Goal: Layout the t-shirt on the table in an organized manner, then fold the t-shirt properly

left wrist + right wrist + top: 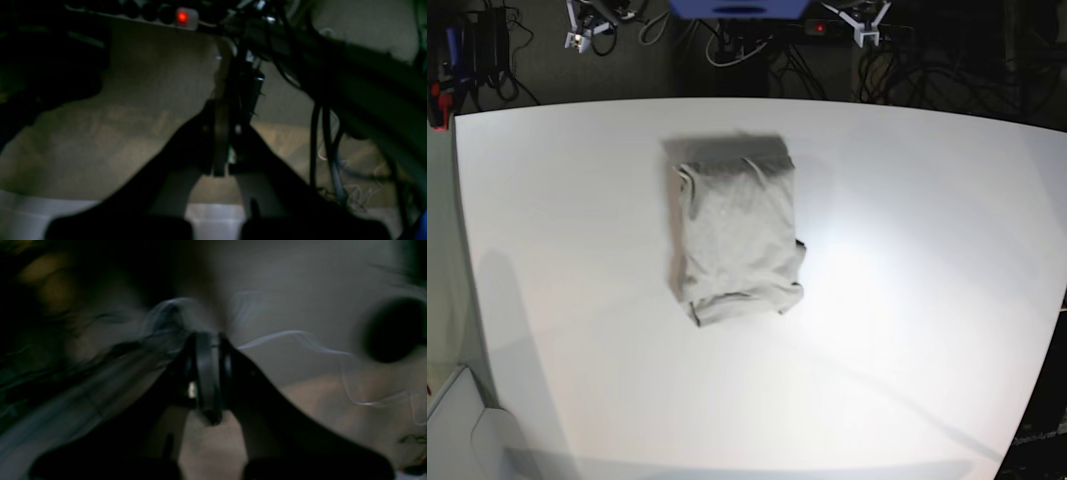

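Toward the far middle of the desk point(907, 330) lies the t-shirt point(735, 232) — folded into a compact rectangle, a little cloth poking out at its near right corner. We judge the folding all but finished; only tidying that corner remains. Our left pincer point(222, 156) and right pincer point(208, 380) are both closed on nothing, away from the shirt.

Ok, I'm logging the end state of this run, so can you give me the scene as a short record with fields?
shirt: t-shirt folded into a compact rectangle, a few wrinkles
place: on the table, toward its far middle
arms: none over the table in the base view
left pincer: shut, holding nothing
right pincer: shut, holding nothing
view quality: both wrist views dark, right one blurred
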